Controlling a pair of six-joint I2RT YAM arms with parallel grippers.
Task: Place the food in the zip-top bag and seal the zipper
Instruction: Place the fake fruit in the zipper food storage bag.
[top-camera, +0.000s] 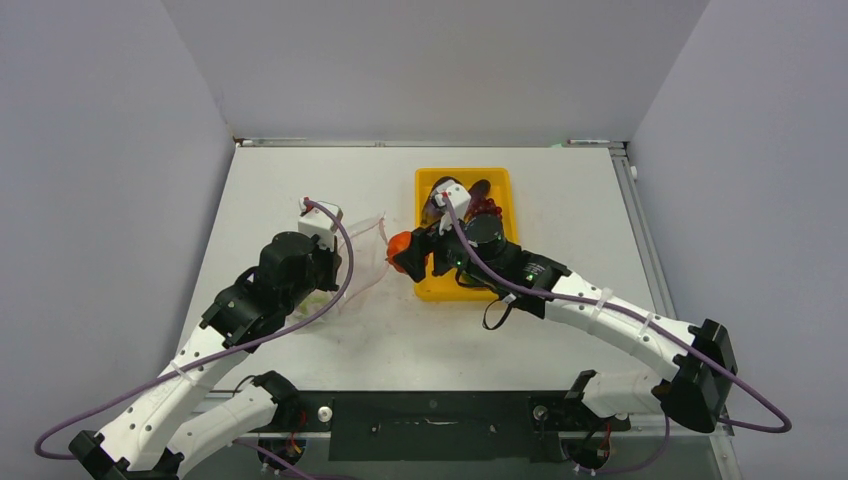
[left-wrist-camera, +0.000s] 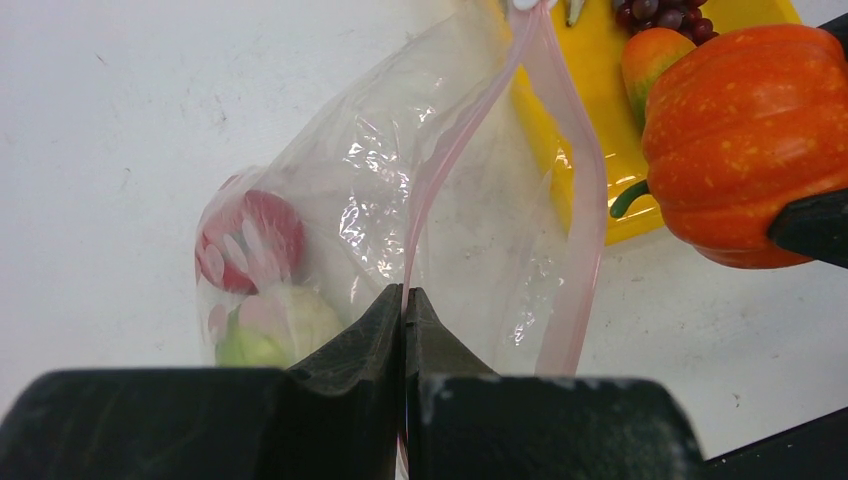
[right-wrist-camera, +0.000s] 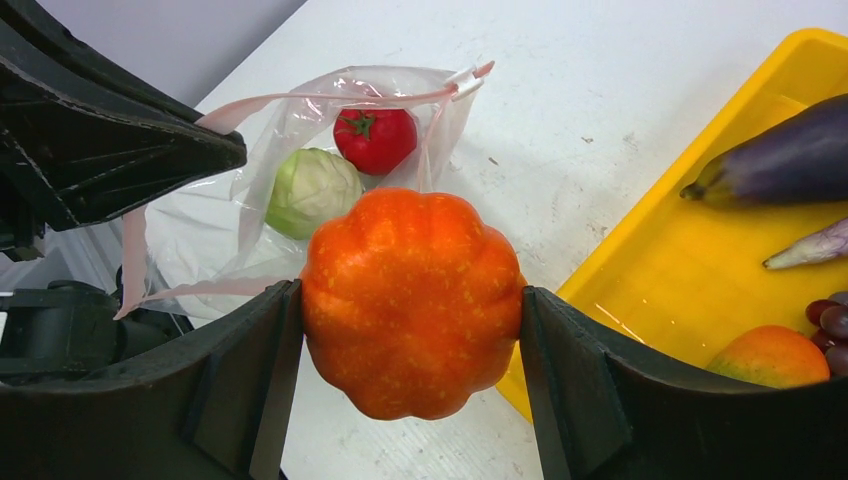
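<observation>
Just off the left wall of the yellow plastic tray (right-wrist-camera: 650, 260), over the white counter (right-wrist-camera: 560, 100), my right gripper (top-camera: 410, 252) is clamped on a round, ribbed orange toy pumpkin (right-wrist-camera: 410, 300). It is near the clear dotted zip-top bag (left-wrist-camera: 450, 200), whose pink zipper strip (right-wrist-camera: 330, 98) my left gripper (left-wrist-camera: 404, 300) pinches tight. The pumpkin looks wide for that slack mouth, so it could catch the lip, drag the strip from my pinch, or roll out onto the counter. Both wrist views show the red tomato (right-wrist-camera: 375, 138) and pale green cabbage (right-wrist-camera: 313, 190) already inside. From above, my left arm hides most of the bag.
</observation>
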